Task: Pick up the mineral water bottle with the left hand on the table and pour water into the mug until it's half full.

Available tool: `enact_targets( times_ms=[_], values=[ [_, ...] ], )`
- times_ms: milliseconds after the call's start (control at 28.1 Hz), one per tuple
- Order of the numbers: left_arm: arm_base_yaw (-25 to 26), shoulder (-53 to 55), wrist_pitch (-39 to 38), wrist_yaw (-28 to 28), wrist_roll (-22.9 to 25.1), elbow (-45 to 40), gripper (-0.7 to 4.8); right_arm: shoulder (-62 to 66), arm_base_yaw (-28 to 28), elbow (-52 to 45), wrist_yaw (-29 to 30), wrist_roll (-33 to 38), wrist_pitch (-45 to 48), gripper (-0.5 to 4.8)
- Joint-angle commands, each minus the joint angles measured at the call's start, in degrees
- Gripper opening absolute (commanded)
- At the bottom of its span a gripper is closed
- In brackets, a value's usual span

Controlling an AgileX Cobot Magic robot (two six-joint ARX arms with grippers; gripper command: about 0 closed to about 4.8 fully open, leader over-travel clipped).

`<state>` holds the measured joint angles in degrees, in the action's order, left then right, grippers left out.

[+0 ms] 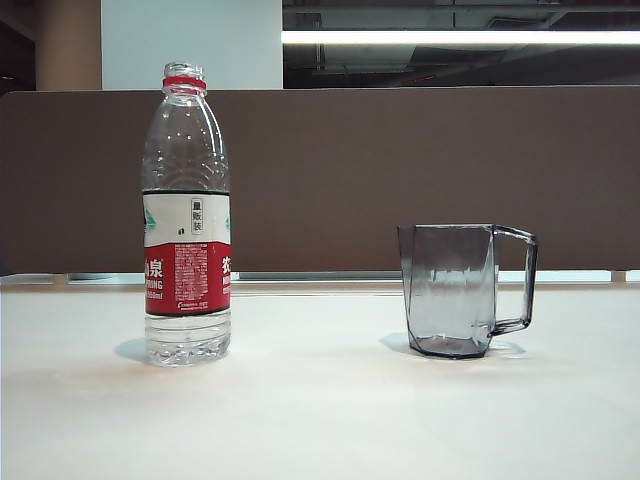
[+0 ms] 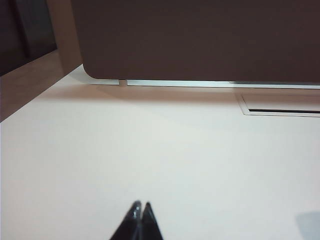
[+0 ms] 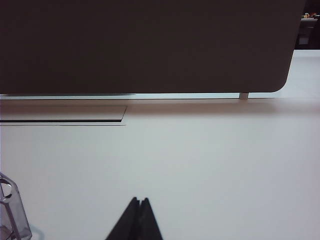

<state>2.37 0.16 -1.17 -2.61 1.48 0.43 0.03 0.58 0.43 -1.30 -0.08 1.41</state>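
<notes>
While both hands, left hand [image 2: 139,206] and right hand [image 3: 139,201], rest closed and empty, the mineral water bottle [image 1: 186,215] stands upright, uncapped mouth up.

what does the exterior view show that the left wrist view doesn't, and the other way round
Only the exterior view shows the mineral water bottle, uncapped and upright, and the mug standing apart to its right, handle pointing away from the bottle. Neither arm appears there.

Only the left wrist view shows the left gripper, its black fingertips pressed together over bare tabletop, and a slot in the table near the brown partition. The bottle and mug are out of that frame.

Both share the white table and the brown partition behind it.
</notes>
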Motion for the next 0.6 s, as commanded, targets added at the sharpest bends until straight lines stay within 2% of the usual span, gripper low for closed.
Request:
enact_targets(
  times_ms=[36, 427, 604],
  values=[
    [0.0, 0.0, 0.4, -0.2, 0.0, 0.2, -0.05, 0.0, 0.0, -0.4, 0.0, -0.2, 0.8, -0.04],
    [0.0, 0.0, 0.5, -0.2, 0.0, 0.2, -0.06, 0.0, 0.0, -0.4, 0.0, -0.2, 0.5, -0.04],
    [0.0, 0.0, 6.7, -0.2, 0.0, 0.3, -0.06, 0.0, 0.0, 0.4, -0.1, -0.1, 2.7, -0.05]
  ],
)
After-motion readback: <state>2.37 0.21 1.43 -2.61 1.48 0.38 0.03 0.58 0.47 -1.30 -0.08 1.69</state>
